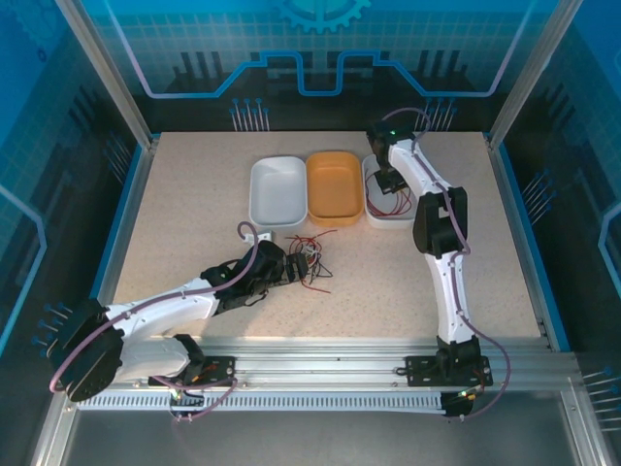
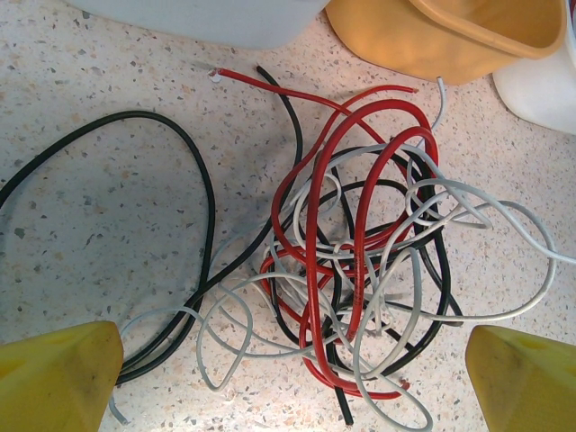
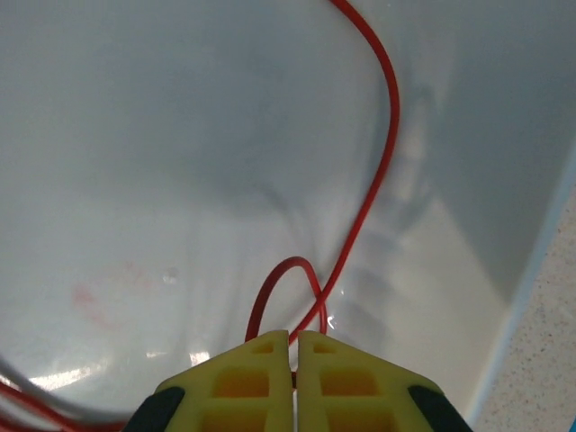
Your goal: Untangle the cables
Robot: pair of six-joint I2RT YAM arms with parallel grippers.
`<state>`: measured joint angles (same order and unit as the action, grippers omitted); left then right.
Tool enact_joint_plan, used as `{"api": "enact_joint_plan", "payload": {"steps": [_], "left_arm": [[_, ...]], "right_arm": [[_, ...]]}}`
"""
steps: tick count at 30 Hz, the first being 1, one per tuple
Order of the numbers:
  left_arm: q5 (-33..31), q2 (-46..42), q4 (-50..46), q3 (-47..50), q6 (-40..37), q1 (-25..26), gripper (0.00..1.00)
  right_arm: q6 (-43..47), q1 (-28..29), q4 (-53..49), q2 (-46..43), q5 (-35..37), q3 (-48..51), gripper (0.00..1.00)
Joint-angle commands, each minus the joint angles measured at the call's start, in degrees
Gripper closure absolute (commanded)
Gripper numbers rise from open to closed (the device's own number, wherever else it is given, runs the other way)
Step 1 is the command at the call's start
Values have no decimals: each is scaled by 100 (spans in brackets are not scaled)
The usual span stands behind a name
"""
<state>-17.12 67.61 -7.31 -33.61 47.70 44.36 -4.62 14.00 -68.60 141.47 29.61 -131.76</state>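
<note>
The right hand (image 3: 293, 335) has its yellow fingers pressed together on a thin red cable (image 3: 389, 117). The cable loops out from between the tips and lies across the floor of a shallow white plastic tray (image 3: 162, 135). The left hand (image 2: 292, 376) hangs spread wide over the knot of red, black and pale whitish cables (image 2: 360, 270), heaped on the speckled beige table (image 2: 81, 225) near an orange plastic tray (image 2: 450, 36). The step in hand looks like dropping off one separated cable. Next, I judge, the right hand must let go. The left hand should then close on a single outlying strand, such as the black loop (image 2: 171, 135), not the crossing mass.
</note>
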Motion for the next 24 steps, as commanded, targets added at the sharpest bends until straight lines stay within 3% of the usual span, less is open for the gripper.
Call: {"api": "enact_joint_plan", "payload": {"steps": [1, 6, 12, 20, 24], "left_arm": [[-47, 30, -125, -103, -74, -37, 1], [-82, 11, -168, -138, -85, -41, 1], [-87, 6, -173, -137, -86, -37, 1], [-83, -26, -185, -129, -110, -41, 1], [-72, -51, -169, -105, -98, -41, 1]], "right_arm": [[80, 100, 105, 104, 21, -290, 88], [81, 86, 28, 110, 63, -522, 71], [-18, 90, -3, -302, 69, -432, 62], [-275, 101, 28, -1301, -228, 94, 59], [-535, 154, 382, -2262, -450, 1250, 60]]}}
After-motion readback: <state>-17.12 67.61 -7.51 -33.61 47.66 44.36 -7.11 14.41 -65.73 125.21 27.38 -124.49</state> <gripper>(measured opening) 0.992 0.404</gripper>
